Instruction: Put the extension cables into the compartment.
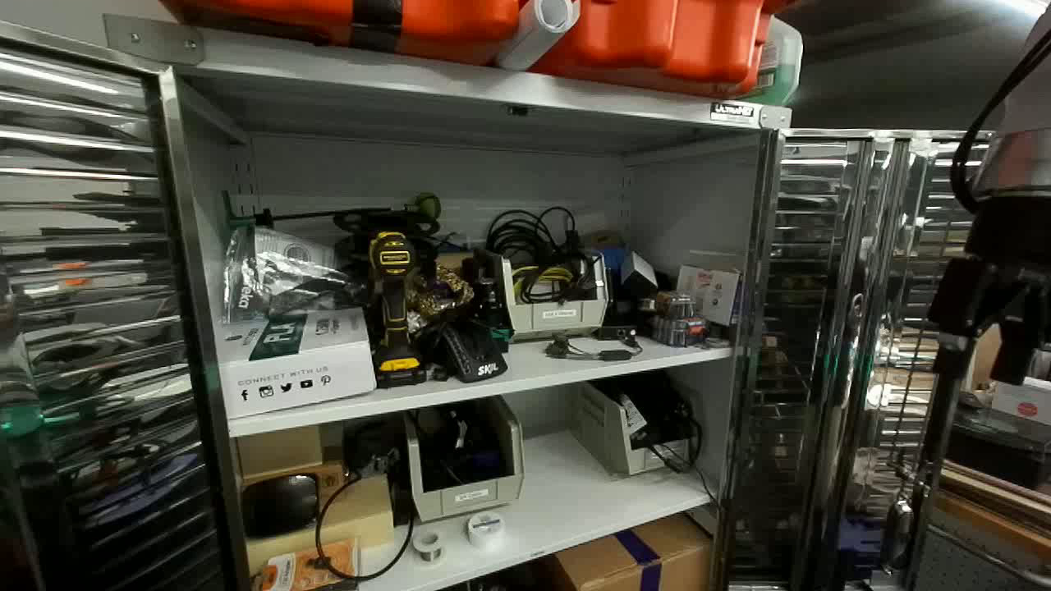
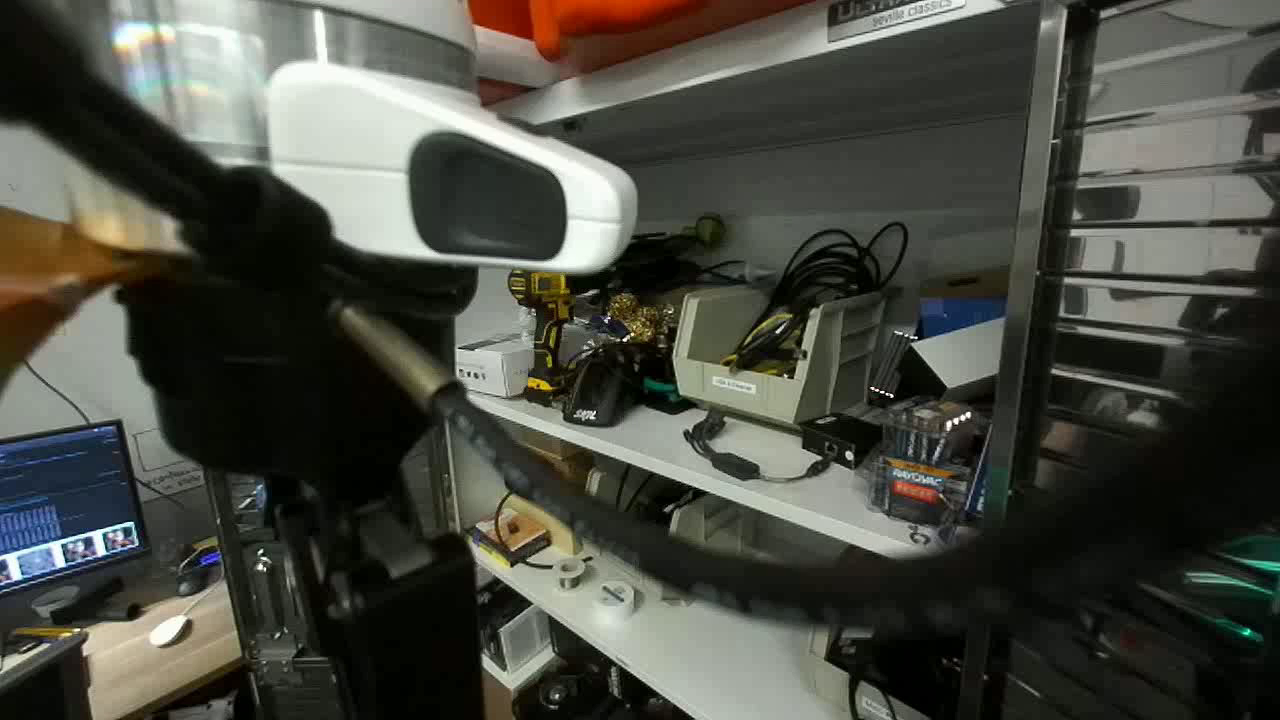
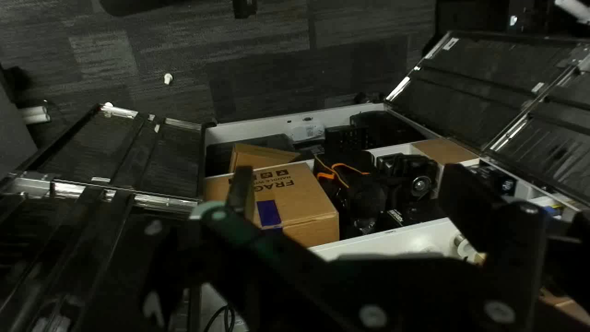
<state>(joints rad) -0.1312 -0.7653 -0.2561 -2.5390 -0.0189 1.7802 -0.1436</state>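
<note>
Inside a metal cabinet, between shiny doors: upper compartment, broad pale bay with white shelf board. Outside the bay: robot arm, with slack black hose looping in front. On the board: grey bin, open-fronted, labelled at the front. Above its rim and apparently seated in it, in both exterior views: extension cables, black, loosely coiled; by judgement, already within the compartment. Possible mishaps: spill of loops over the rim, through loose coiling above bin height; snag of hose on a door, through slack during any move away; pull-out of cables, through careless reach into the bay. Lastly: gripper, pointed downward, well apart from the cables; fingers spread wide, nothing held between, no contact visible.
</note>
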